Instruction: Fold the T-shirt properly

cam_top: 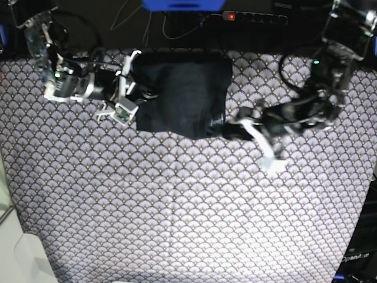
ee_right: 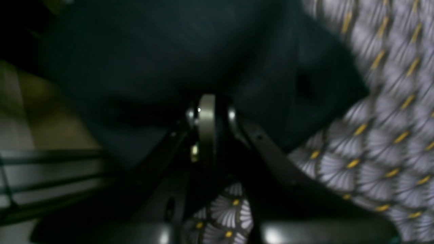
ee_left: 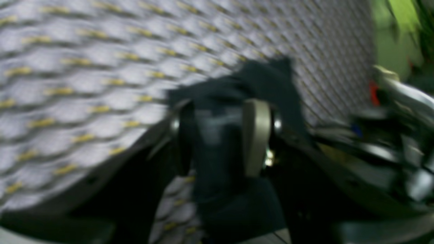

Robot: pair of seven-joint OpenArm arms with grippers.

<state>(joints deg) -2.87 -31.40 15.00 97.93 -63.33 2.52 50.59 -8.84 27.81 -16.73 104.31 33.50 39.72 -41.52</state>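
Note:
The dark T-shirt (cam_top: 182, 94) lies folded into a rough rectangle at the far middle of the patterned table. My left gripper (ee_left: 220, 135) is at the shirt's near right corner (cam_top: 227, 127). Its jaws stand apart, with nothing between the fingers (ee_left: 256, 135). My right gripper (ee_right: 207, 112) sits at the shirt's left edge (cam_top: 140, 94). Its fingers are pressed together above the cloth (ee_right: 152, 51). Both wrist views are blurred.
A grey scallop-patterned cloth with yellow marks (cam_top: 177, 206) covers the table. A power strip (cam_top: 253, 17) and a blue object (cam_top: 182, 5) lie beyond the far edge. White floor or furniture (cam_top: 23, 259) shows at the near left corner.

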